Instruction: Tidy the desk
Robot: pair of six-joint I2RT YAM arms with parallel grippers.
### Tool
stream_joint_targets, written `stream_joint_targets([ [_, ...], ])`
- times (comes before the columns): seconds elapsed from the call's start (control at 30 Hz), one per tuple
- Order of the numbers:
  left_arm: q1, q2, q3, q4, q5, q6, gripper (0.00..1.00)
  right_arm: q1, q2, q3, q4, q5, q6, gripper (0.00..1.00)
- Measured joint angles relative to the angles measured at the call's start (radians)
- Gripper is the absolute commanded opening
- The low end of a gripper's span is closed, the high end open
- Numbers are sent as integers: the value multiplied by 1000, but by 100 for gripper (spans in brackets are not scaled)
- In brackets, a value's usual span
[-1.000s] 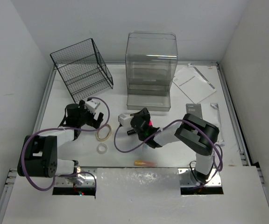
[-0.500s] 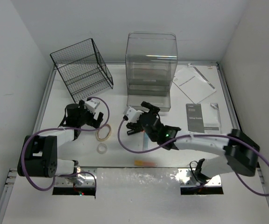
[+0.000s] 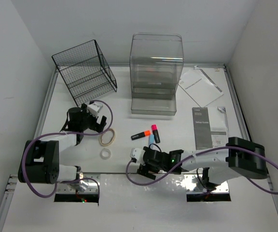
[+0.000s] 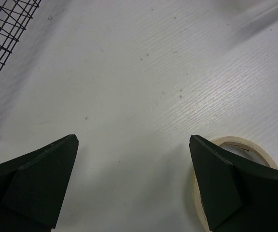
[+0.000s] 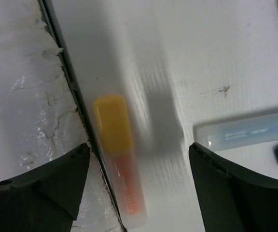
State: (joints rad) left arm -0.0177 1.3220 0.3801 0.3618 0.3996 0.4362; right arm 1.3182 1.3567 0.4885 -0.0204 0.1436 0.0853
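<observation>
The white desk carries three markers at its middle: an orange-and-black one, a pink-capped one and a pale blue one. My right gripper hangs open low over the desk's front rim. A yellow-capped orange marker lies along that rim between its fingers, untouched. The blue marker shows to the right of it. My left gripper is open over bare desk, with a cream tape ring beside its right finger.
A small white tape roll lies near the front left. A black wire basket and a clear plastic drawer unit stand at the back. Papers and a black booklet lie on the right. The foil-patched front panel borders the rim.
My right gripper opened and swung from mid-desk to the front rim over the orange marker. The left arm has not moved.
</observation>
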Motion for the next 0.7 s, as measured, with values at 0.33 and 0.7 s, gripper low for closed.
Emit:
stream_joint_targets([
  [0.33,0,0,0,-2,0,0,100,15,98,14,37,-16,71,22],
  [0.7,0,0,0,-7,0,0,100,6,48,117,-60,68,-55,0],
])
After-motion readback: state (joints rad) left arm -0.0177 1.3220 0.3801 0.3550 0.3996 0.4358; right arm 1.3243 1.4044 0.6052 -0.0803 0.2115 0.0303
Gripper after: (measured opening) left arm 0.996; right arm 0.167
